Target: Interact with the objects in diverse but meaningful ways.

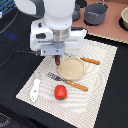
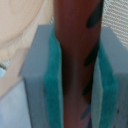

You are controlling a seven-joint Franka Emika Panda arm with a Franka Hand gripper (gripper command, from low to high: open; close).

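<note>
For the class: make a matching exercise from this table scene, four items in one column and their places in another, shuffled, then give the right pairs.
Items:
1. sausage
2. tomato
3. fork
4. white bottle-like piece

Places:
A. near the placemat's edge at the exterior view's left
B. clamped between the gripper's teal pads
C. just in front of the tan plate
D. on the placemat, between the bottle-like piece and the fork's orange handle

Pairs: 1-B, 2-D, 3-C, 4-A
</note>
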